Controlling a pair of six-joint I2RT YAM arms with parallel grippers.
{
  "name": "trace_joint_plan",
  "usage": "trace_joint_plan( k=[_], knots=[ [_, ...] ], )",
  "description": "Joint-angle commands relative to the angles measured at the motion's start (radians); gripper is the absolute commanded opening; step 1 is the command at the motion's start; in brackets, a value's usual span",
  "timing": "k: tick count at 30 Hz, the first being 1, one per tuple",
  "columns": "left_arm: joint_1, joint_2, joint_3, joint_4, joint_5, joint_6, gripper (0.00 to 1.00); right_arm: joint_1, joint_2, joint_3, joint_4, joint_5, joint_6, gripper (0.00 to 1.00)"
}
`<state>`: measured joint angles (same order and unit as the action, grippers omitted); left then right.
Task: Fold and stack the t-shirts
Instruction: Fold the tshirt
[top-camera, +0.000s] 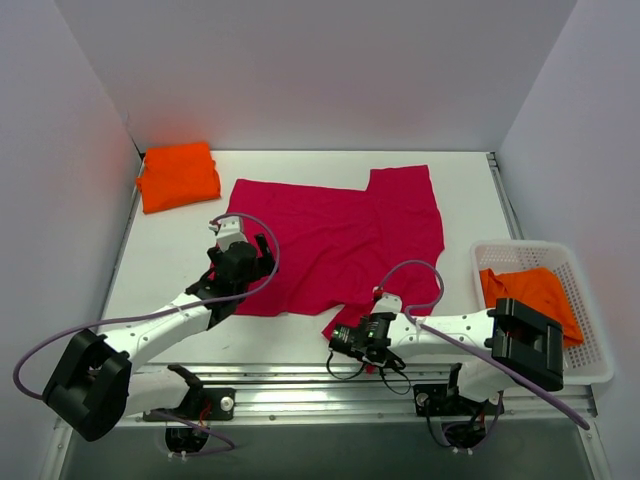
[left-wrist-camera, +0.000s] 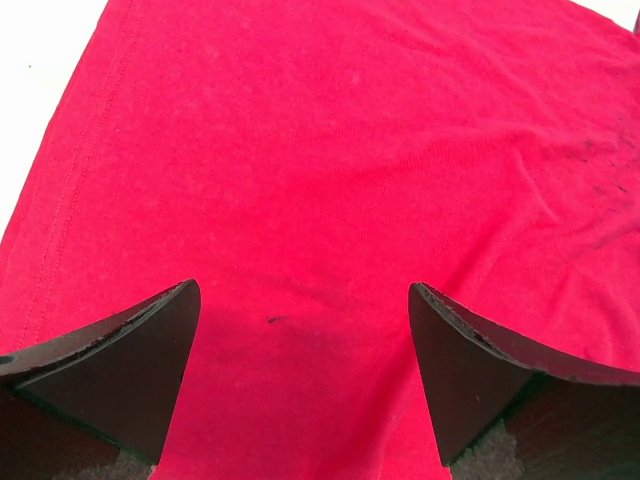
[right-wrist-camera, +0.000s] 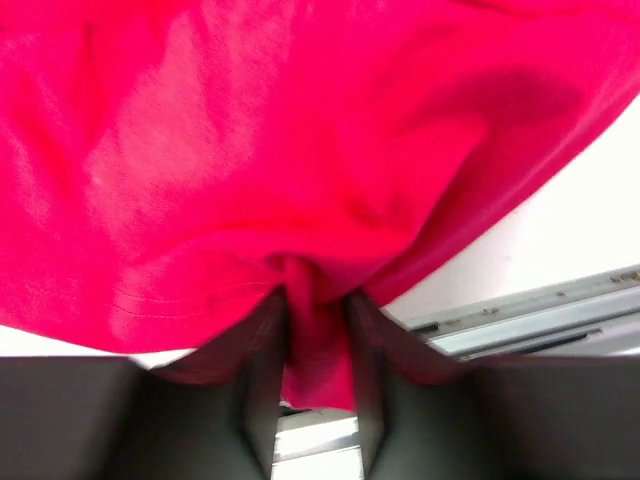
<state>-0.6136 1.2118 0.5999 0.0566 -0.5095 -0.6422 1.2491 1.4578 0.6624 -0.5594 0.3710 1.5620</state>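
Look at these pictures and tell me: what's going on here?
Two robot arms are working on a crimson shirt spread on the table. The right arm has its jaws pinched on a bunched fold at the shirt's near edge. The left arm holds its jaws open over the shirt's left side. A folded orange shirt lies in the far left corner, and another orange one sits in the basket on the right.
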Motion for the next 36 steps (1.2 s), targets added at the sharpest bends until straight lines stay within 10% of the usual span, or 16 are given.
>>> trace_joint_plan(
  k=[1, 4, 24, 36],
  knots=[
    [0.003, 0.005, 0.021, 0.032, -0.021, 0.007, 0.94, -0.016, 0.110, -0.087, 0.076, -0.029, 0.000, 0.20],
    [0.005, -0.003, 0.023, 0.023, -0.021, 0.004, 0.95, -0.013, 0.111, -0.072, 0.044, -0.027, 0.009, 0.00],
    [-0.029, -0.196, -0.026, -0.498, -0.188, -0.382, 0.89, 0.079, -0.319, 0.112, -0.511, 0.222, 0.299, 0.00],
    [-0.075, -0.166, -0.023, -0.652, -0.201, -0.539, 0.67, -0.003, -0.431, 0.169, -0.617, 0.353, 0.294, 0.00]
  ],
)
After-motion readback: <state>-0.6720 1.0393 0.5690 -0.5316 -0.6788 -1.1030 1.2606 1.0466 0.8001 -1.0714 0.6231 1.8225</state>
